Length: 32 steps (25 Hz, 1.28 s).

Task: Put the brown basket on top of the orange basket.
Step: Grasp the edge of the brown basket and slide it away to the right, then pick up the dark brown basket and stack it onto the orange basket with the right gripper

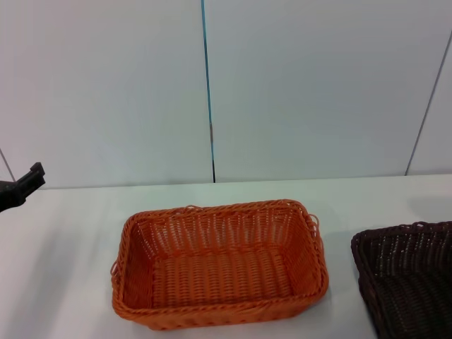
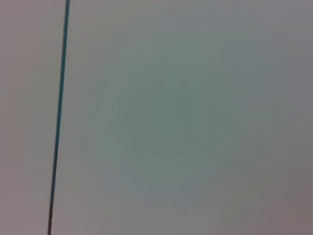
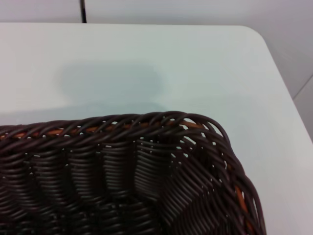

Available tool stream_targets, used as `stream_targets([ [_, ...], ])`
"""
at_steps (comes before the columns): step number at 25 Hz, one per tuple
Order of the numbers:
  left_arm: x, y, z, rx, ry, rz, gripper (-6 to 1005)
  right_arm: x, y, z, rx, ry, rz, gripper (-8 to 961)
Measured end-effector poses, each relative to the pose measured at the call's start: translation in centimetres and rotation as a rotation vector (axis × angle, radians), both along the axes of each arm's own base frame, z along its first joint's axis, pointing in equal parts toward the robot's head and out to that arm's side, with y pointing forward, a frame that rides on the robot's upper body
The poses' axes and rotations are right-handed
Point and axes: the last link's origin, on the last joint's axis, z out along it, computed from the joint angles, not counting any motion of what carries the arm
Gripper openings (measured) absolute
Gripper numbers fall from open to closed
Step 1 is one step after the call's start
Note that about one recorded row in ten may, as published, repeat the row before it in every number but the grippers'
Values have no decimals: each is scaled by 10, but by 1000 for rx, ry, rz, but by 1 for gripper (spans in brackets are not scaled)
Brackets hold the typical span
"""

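No writing — brown basket [image 1: 409,279] beside orange basket [image 1: 220,263].

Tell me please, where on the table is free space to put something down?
Bare patches: left of the orange basket, below the left gripper; the strip behind both baskets toward the wall; the table corner beyond the brown basket. The gap between the baskets is narrow.

Brown basket [image 1: 409,279] right of orange basket [image 1: 219,265], apart.
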Motion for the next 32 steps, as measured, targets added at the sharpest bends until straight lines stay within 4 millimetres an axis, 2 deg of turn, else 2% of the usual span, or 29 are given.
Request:
stream_targets([
  [7,1,0,-8,-22,-1,4,888,-5,-2,10,-50,12,-36,289],
  [19,-17,-9,-28,-78,-25,62,888,-15,-1,23,-116,33,-83,203],
  [32,-34,-18,-33,-81,-37,121,888,-41,8,34,-156,28,-61,165],
])
